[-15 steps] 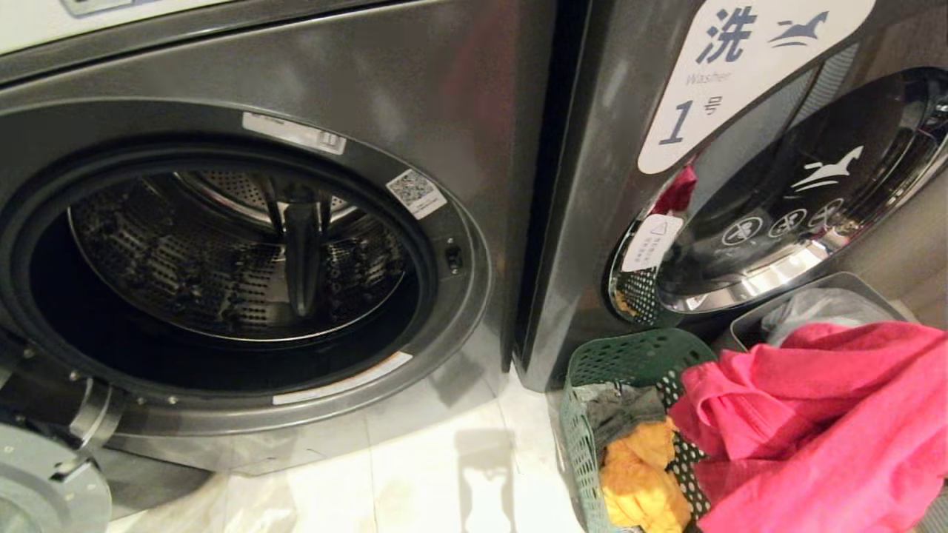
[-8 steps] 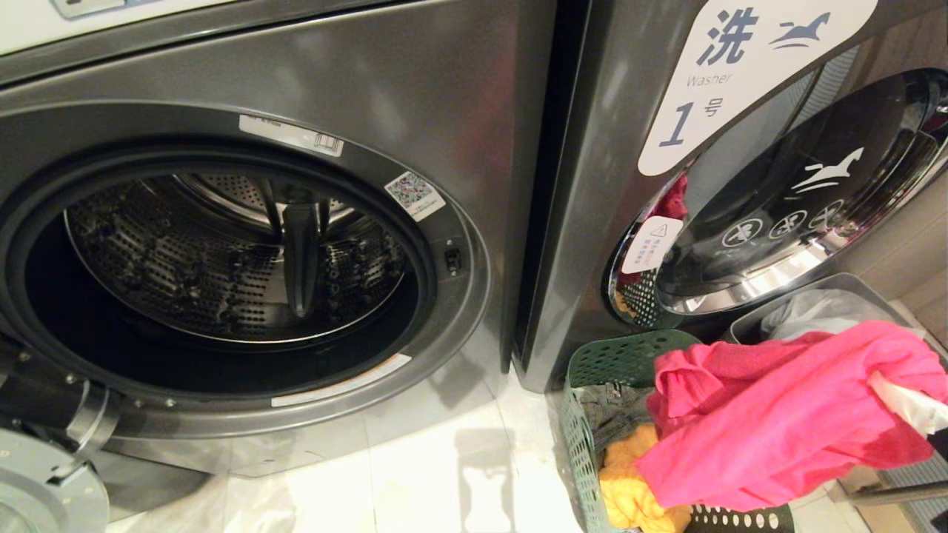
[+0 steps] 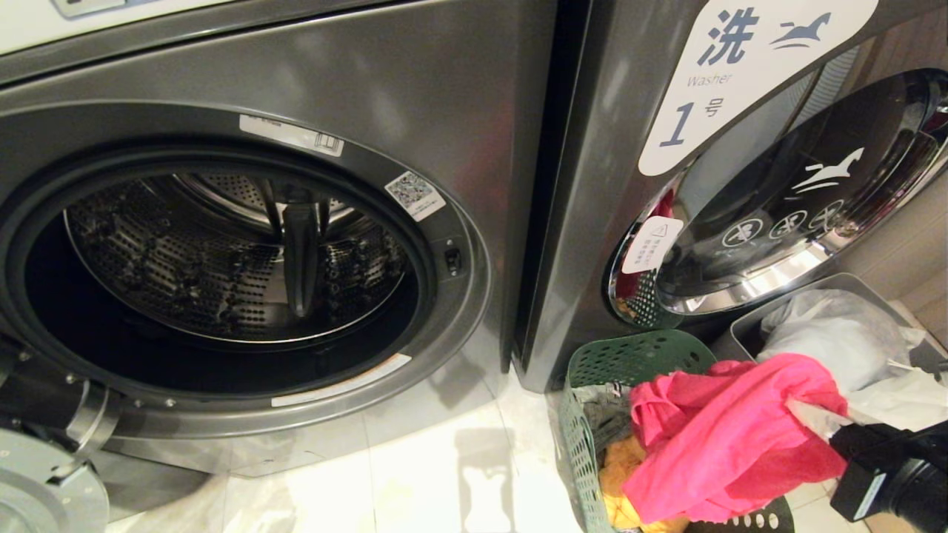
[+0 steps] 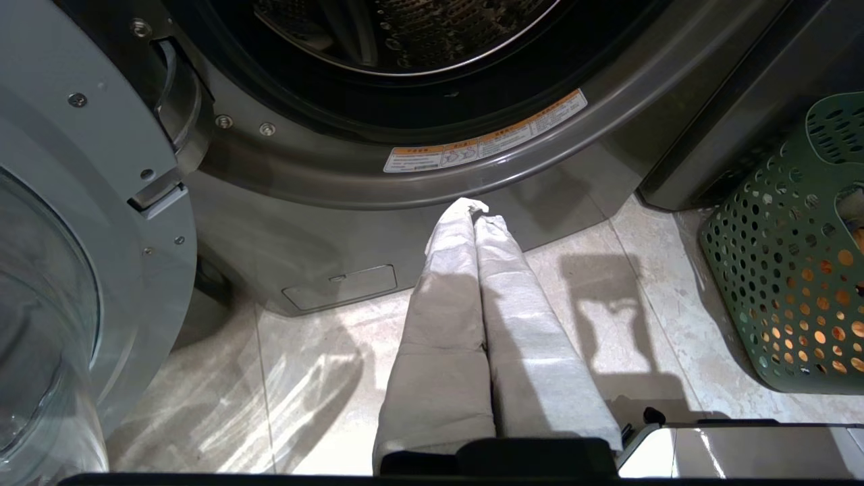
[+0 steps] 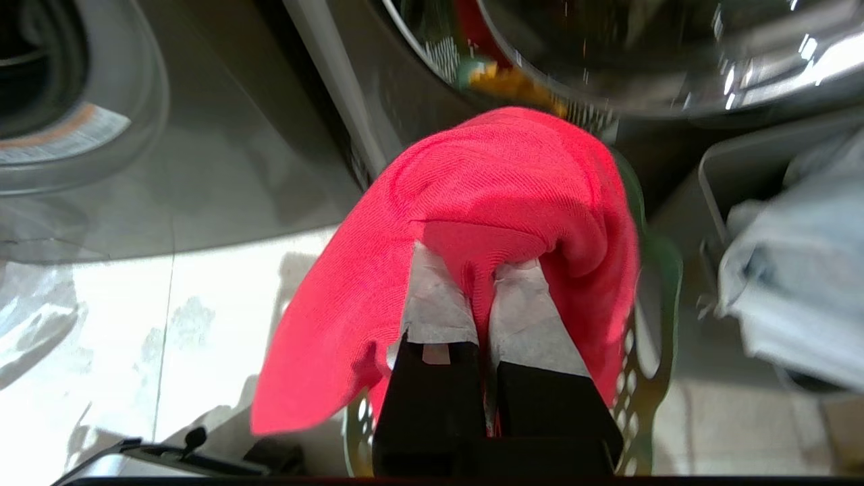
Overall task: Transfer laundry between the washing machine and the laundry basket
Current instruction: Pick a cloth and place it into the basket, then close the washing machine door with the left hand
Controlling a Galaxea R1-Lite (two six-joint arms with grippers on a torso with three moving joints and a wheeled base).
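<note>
While clamped in the right gripper, pink cloth hanging over the green basket, as listed:

Washer (image 3: 244, 244): left, biggest in view; door swung open, drum (image 3: 222, 252) bare metal, nothing seen inside.
Second washer (image 3: 740, 185): right, marked 1; round door (image 3: 807, 200) at an angle, pink and yellow mirrored in its chrome rim.
Floor (image 3: 415, 481): pale tile, near, between washer and basket.
Grey bin (image 3: 852, 285): far right, behind the basket; holds a whitish, translucent plastic bag.
Basket (image 3: 629, 359): green, perforated, near right, just beside the second washer's foot; grey cloth (image 3: 592, 411) and yellow cloth (image 3: 618, 463) inside.
Pink cloth (image 3: 726, 437): bunched, draped over the basket's near right rim, partly covering the yellow.
Right gripper (image 5: 482, 290): near right; padded jaws narrow, pinching a fold of the pink cloth, fingers (image 5: 435, 304) half buried in it.
Left gripper (image 4: 472, 216): low before the open washer, above the floor; jaws pressed together, holding nothing.
</note>
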